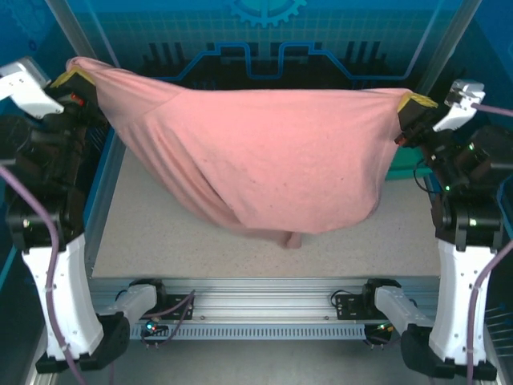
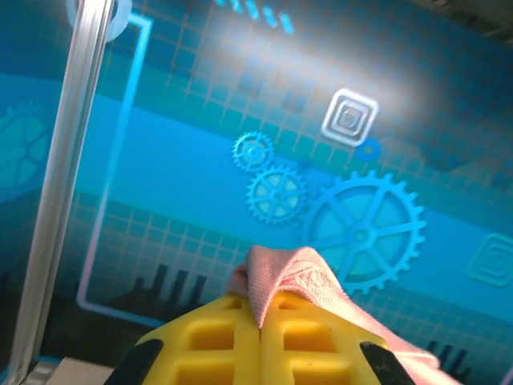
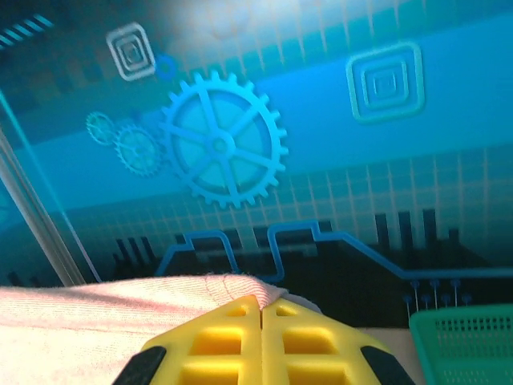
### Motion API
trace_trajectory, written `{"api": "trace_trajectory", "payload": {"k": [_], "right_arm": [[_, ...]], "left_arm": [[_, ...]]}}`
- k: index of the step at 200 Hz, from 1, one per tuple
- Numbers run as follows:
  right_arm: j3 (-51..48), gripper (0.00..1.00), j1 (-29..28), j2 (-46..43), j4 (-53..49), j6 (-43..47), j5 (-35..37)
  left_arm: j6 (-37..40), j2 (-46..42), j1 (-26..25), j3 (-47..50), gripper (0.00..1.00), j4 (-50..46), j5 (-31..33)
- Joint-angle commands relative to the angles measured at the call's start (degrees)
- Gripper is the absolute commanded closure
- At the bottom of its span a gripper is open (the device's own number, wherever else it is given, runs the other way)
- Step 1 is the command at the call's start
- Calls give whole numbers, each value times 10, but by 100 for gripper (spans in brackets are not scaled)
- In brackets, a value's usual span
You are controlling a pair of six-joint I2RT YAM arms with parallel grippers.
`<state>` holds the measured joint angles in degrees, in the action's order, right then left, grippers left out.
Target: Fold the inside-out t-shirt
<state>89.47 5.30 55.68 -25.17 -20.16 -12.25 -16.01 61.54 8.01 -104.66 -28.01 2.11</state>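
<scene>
Here is the shirt (image 1: 264,160), strung up high over the desk (image 1: 160,233) like washing on a line, pink cloth sagging in a deep belly between the two arms. The left gripper (image 1: 74,80) has one top corner, its yellow jaws pressed together on a bunched fold, and the left wrist view shows that fold (image 2: 296,277) poking up out of the closed gripper (image 2: 260,309). The right gripper (image 1: 417,103) pinches the opposite corner the same way, with cloth (image 3: 96,321) spilling off to the left of it (image 3: 262,303). The lowest fold drops toward the desk's near edge; whether it touches, I cannot tell. The hanging cloth hides much of the desk's middle. A metal post (image 2: 64,200) stands close by the left gripper, the gear-printed backdrop (image 2: 361,233) lies beyond, and a teal mesh basket (image 3: 465,345) sits low on the right, apart from the shirt.
</scene>
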Motion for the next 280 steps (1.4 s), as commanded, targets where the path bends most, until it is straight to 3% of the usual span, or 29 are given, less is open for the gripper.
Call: {"api": "trace_trajectory", "payload": {"k": [1,14,53,75,95,112,143,171,195,224,280], "right_arm": [[-20,100,3,33,16,-13,-22],[-17,100,-13,60,38,-12,-79],[62,100,-62,151,7,9,-73],[75,100,-66,170,46,-11,-129],[70,100,-74,165,32,-2,-126],[32,99,-81,149,-5,8,-97],[-114,98,-90,105,-81,9,-43],[-329,95,-100,70,-56,-24,-29],[-469,82,-105,95,0,-55,-41],[-504,62,-130,130,9,-45,-30],[-488,54,-168,185,-2,-17,41]], "left_arm": [[18,52,12,-19,100,-15,13],[8,87,13,-48,100,-21,-8],[3,186,12,-161,100,-48,-39],[1,205,12,-215,100,-60,-49],[-16,188,12,-210,100,-61,-67],[-57,136,11,-116,100,-31,-107],[-142,-23,10,194,100,59,-159],[-159,-136,10,412,100,42,-160],[-176,-177,10,545,100,28,-186],[-193,-186,-3,645,100,34,-227],[-181,-182,-13,665,100,46,-218]]}}
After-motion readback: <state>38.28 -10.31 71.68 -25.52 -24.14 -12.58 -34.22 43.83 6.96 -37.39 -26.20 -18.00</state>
